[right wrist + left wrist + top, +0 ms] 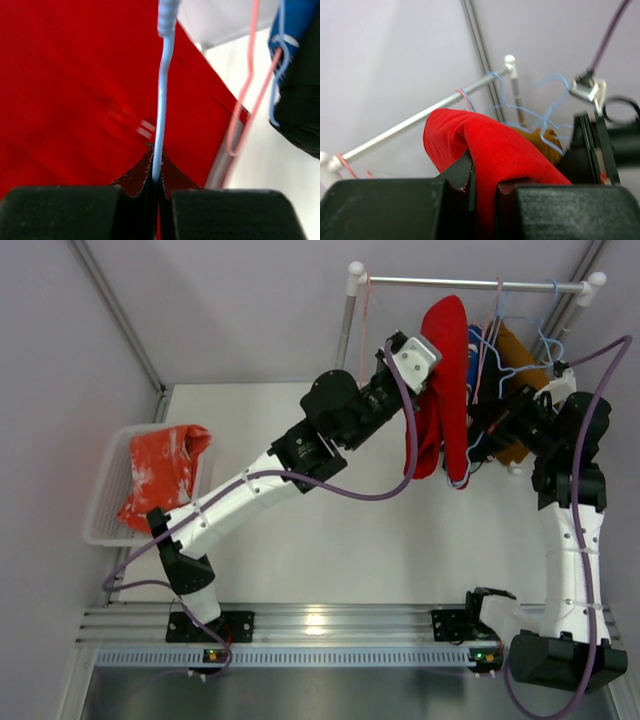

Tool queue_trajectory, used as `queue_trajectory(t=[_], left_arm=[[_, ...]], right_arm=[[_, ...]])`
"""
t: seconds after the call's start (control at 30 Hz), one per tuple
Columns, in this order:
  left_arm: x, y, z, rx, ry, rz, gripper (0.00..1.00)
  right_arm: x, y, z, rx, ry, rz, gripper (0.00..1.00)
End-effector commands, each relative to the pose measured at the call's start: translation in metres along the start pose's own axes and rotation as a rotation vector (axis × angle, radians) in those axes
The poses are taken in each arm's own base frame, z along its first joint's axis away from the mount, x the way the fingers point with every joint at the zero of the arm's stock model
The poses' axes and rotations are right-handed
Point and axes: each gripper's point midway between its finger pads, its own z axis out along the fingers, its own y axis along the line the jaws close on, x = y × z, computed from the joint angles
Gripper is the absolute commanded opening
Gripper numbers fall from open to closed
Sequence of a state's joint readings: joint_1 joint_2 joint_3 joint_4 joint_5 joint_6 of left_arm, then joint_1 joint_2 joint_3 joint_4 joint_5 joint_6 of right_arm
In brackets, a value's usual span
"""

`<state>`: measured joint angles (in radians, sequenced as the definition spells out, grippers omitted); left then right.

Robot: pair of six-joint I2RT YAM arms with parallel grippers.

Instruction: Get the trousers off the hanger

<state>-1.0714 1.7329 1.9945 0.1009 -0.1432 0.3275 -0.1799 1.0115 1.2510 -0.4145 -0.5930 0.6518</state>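
Plain red trousers [447, 390] hang over a hanger held off the white rail [470, 283] at the back right. My left gripper [430, 378] is shut on their upper fold; in the left wrist view the red cloth [490, 150] is pinched between the jaws of the gripper [485, 196]. My right gripper [488, 427] is shut on the light blue wire hanger [163, 100], seen in the right wrist view [156, 181] with the red trousers [75, 90] right behind. Blue-and-white [480, 348] and brown [516, 362] garments hang further right.
A white basket [105, 502] at the left holds orange-red speckled trousers [162, 470]. Pink [245, 100] and blue wire hangers [545, 107] crowd the rail. A black garment [300, 105] hangs close on the right. Walls stand behind and beside the rack.
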Motion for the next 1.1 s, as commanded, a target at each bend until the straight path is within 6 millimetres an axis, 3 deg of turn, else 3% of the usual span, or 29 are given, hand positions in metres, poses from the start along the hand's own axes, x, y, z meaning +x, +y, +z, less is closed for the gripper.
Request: queue_trajectory(t=[0.0,0.07,0.2,0.37,0.57,0.63,0.67,0.7,0.77,0.8,0.87,0.9,0.93,0.97,1.0,1.07], left_arm=[[-0.174,0.077,-0.034,-0.232,-0.486,-0.016,0.00],[-0.194,0.086,-0.041,-0.262,-0.535,0.004,0.00],[-0.212,0.097,-0.050,-0.311,-0.588,0.051,0.00],[-0.232,0.118,-0.072,-0.411,-0.625,0.119,0.00],[-0.259,0.151,-0.116,-0.562,-0.639,0.219,0.00],[-0.272,0.167,-0.144,-0.633,-0.638,0.265,0.00],[-0.263,0.168,-0.146,-0.647,-0.607,0.288,0.00],[-0.273,0.183,-0.172,-0.714,-0.616,0.277,0.00],[-0.260,0.193,-0.184,-0.773,-0.555,0.326,0.00],[-0.262,0.221,-0.210,-0.856,-0.528,0.355,0.00],[-0.247,0.246,-0.223,-0.900,-0.481,0.306,0.00],[-0.251,0.267,-0.251,-0.981,-0.468,0.330,0.00],[-0.231,0.271,-0.253,-0.997,-0.416,0.343,0.00],[-0.227,0.276,-0.264,-1.020,-0.409,0.364,0.00],[-0.223,0.282,-0.288,-1.060,-0.394,0.396,0.00],[-0.216,0.289,-0.311,-1.110,-0.356,0.408,0.00]], right_arm=[[0.013,-0.023,-0.003,0.053,0.012,-0.084,0.00],[0.019,-0.025,-0.005,0.053,0.020,-0.088,0.00],[0.031,-0.027,-0.006,0.035,0.046,-0.086,0.00],[0.036,-0.007,-0.011,-0.058,0.056,-0.105,0.00],[0.037,0.010,-0.014,-0.133,0.060,-0.127,0.00],[0.036,0.015,-0.013,-0.155,0.058,-0.130,0.00],[0.035,0.018,-0.013,-0.167,0.057,-0.130,0.00],[0.034,0.020,-0.013,-0.174,0.057,-0.128,0.00],[0.032,0.023,-0.011,-0.188,0.059,-0.126,0.00],[0.030,0.026,-0.011,-0.198,0.056,-0.130,0.00],[0.028,0.028,-0.008,-0.211,0.059,-0.132,0.00],[0.026,0.031,-0.008,-0.219,0.058,-0.136,0.00],[0.025,0.031,-0.006,-0.220,0.060,-0.136,0.00],[0.025,0.030,-0.004,-0.219,0.061,-0.135,0.00],[0.024,0.030,-0.003,-0.219,0.061,-0.135,0.00],[0.023,0.030,-0.001,-0.221,0.064,-0.133,0.00]])
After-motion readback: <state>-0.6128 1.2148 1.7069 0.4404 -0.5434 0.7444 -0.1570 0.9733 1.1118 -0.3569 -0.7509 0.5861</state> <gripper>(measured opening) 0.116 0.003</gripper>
